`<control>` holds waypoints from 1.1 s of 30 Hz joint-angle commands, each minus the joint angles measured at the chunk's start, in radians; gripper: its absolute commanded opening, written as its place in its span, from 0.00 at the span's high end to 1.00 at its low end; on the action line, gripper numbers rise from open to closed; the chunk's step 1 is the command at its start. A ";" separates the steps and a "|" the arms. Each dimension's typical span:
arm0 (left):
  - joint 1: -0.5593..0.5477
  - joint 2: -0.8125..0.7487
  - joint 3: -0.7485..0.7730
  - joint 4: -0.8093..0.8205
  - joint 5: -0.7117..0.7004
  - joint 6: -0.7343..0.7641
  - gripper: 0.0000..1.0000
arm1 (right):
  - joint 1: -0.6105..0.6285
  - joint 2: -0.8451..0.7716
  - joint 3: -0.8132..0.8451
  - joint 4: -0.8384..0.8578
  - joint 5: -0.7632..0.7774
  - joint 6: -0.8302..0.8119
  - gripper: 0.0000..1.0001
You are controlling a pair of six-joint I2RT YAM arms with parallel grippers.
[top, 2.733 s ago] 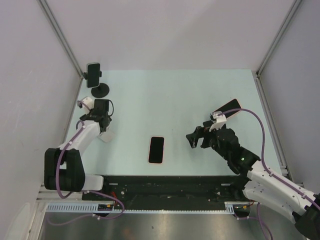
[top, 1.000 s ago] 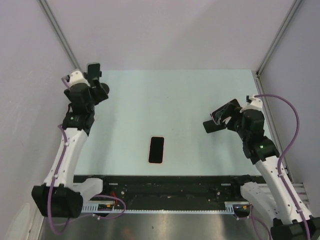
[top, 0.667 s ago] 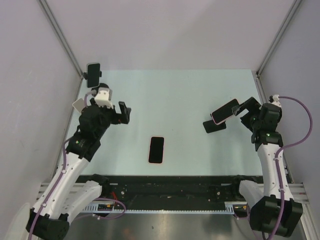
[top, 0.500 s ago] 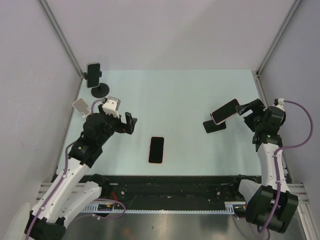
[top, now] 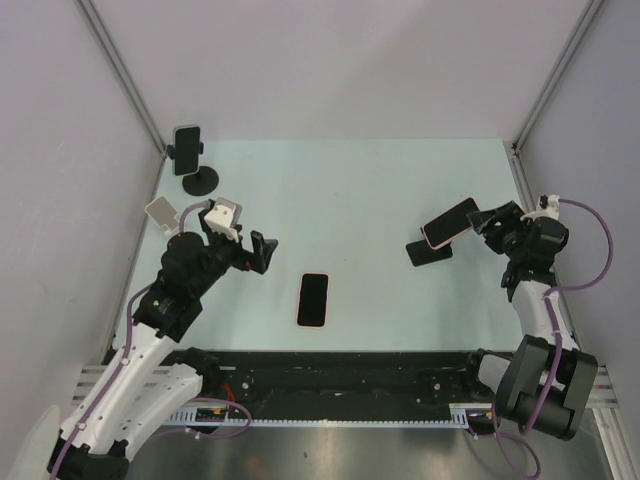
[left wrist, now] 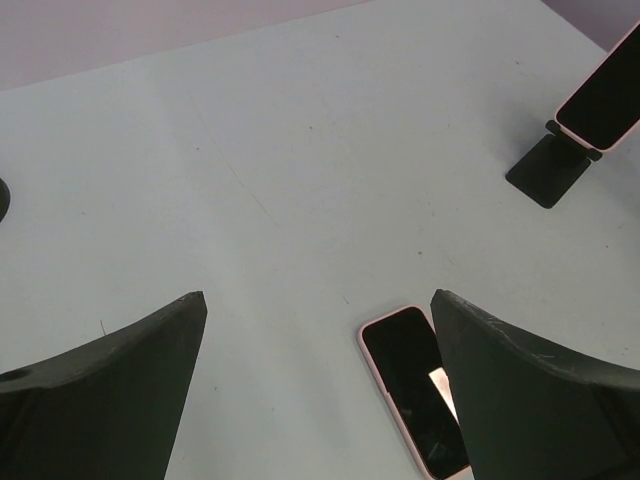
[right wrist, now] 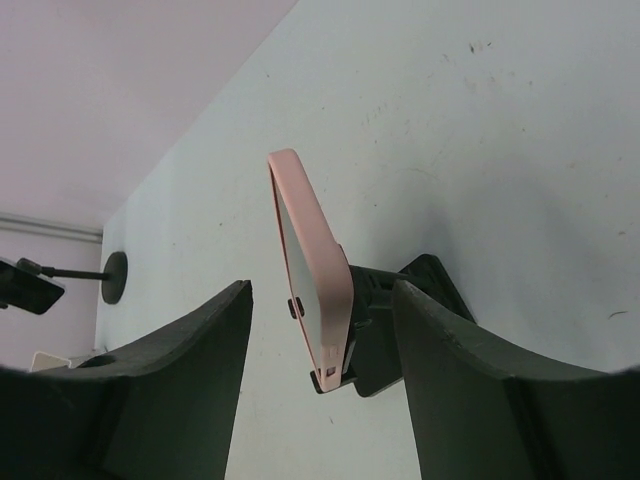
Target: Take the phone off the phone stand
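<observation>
Pale mint table [top: 350, 190], matte, with a few faint scuffs in the wrist views. Grey-lilac wall panels close it on the left, far and right sides, and aluminium posts [top: 122, 72] slant up from the far corners. A black rail [top: 340, 372] runs along the near edge by the arm bases. Pink-cased phone [top: 451, 222] sits tilted on a black folding stand [top: 428, 252] at the right, screen facing up and left. Right gripper [top: 487, 220] is just beside the phone's upper end, close to the right wall. Its jaws are apart, and in the right wrist view they frame the phone's edge with no contact seen. Left gripper [top: 262, 252] is over the left-centre, jaws apart with table and part of a flatphone seen between them. A second pink phone [top: 313, 299] lies flat, screen up, near centre. A dark phone on a round-based holder [top: 190, 160] stands in the far left corner, a small white object [top: 159, 210] nearby. The widest open stretch is the far middle, between the two stands. Margins are tight at the right wall.
</observation>
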 commanded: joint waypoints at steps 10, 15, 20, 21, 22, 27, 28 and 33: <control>-0.024 0.020 -0.007 0.045 0.062 0.031 0.00 | -0.009 0.089 -0.057 0.271 -0.125 -0.032 0.61; -0.025 0.024 -0.009 0.048 0.065 0.032 0.00 | -0.012 0.057 -0.055 0.271 -0.128 -0.058 0.85; -0.027 0.032 -0.009 0.047 0.079 0.027 0.00 | -0.009 -0.004 -0.054 0.286 -0.141 -0.072 1.00; -0.027 0.031 -0.010 0.047 0.085 0.027 0.00 | -0.007 -0.014 -0.055 0.288 -0.143 -0.075 1.00; -0.029 0.032 -0.009 0.048 0.085 0.027 0.00 | -0.006 -0.033 -0.051 0.291 -0.148 -0.077 1.00; -0.029 0.037 -0.007 0.050 0.103 0.024 0.00 | 0.031 -0.110 -0.019 0.242 -0.126 -0.107 1.00; -0.029 0.037 -0.007 0.050 0.116 0.024 0.00 | 0.040 -0.124 -0.006 0.223 -0.120 -0.130 1.00; -0.029 0.046 -0.006 0.053 0.175 0.029 0.00 | 0.115 -0.193 0.066 0.134 -0.137 -0.173 1.00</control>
